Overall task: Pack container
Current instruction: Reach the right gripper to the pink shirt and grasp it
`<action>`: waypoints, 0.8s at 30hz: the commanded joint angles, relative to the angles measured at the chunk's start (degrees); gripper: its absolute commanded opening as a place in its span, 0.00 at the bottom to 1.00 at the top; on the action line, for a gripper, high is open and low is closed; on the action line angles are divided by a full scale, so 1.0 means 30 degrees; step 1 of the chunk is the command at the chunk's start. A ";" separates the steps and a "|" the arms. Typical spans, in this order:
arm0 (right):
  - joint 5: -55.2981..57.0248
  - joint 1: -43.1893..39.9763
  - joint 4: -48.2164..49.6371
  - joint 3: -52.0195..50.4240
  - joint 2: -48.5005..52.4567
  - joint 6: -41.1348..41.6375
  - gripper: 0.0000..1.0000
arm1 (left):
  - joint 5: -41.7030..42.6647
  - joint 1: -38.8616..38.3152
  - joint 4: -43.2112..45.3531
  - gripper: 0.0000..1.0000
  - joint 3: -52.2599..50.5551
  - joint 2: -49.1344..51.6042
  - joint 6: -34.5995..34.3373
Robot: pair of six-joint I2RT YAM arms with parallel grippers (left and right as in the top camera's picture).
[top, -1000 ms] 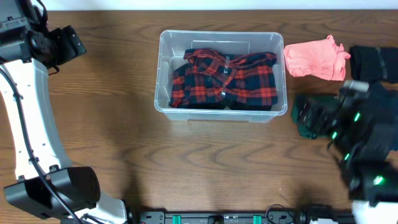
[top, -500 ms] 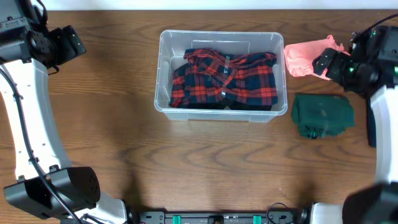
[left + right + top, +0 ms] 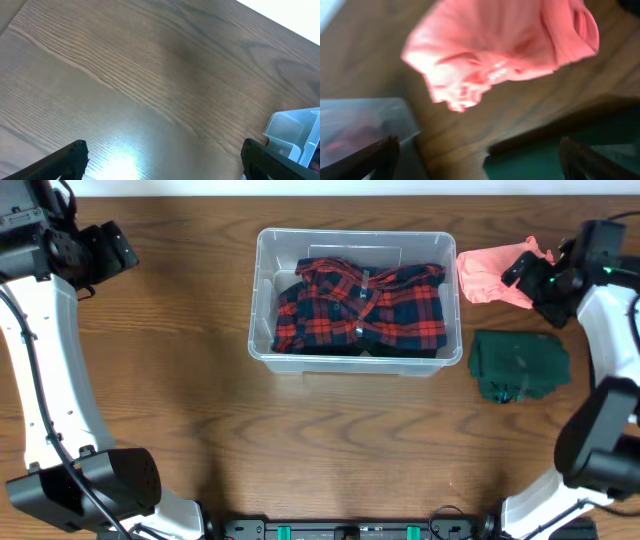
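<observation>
The clear container stands at the table's back middle with a red and black plaid shirt folded inside. Its corner shows in the left wrist view. A pink garment lies right of it, a folded dark green garment in front of that. My right gripper is open and empty, hovering at the pink garment's right edge; the right wrist view shows the pink garment ahead and the green one below, blurred. My left gripper is open and empty over bare table at the far left.
A dark garment lies at the far right edge, mostly behind the right arm. The wood table stretches in front of the container. The table's back edge meets a white wall.
My right arm has swung from the front right, over the green garment, back to the pink garment's right edge. The green garment is now uncovered. The left arm has not moved.
</observation>
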 commanded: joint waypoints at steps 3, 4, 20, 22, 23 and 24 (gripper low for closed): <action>0.1457 0.0619 -0.0160 0.1843 0.1355 -0.0546 0.99 | -0.0168 0.0066 -0.0044 0.98 0.0015 0.0029 0.0029; 0.1472 0.0772 -0.0109 0.2273 0.1617 -0.1290 0.99 | -0.0168 0.0066 -0.0044 0.98 0.0015 0.0029 0.0029; 0.3847 0.2331 -0.0379 0.4874 0.4750 -1.0236 0.98 | -0.0168 0.0066 -0.0044 0.98 0.0015 0.0029 0.0029; 0.4029 0.2331 -0.0175 0.4867 0.4911 -1.0673 0.97 | -0.0168 0.0066 -0.0044 0.98 0.0015 0.0029 0.0029; 0.4051 0.2310 0.0058 0.4867 0.4969 -1.0703 0.97 | -0.0168 0.0066 -0.0044 0.98 0.0015 0.0029 0.0029; 0.4058 0.2310 0.0262 0.4867 0.5042 -1.0695 0.96 | -0.0168 0.0066 -0.0044 0.98 0.0015 0.0029 0.0029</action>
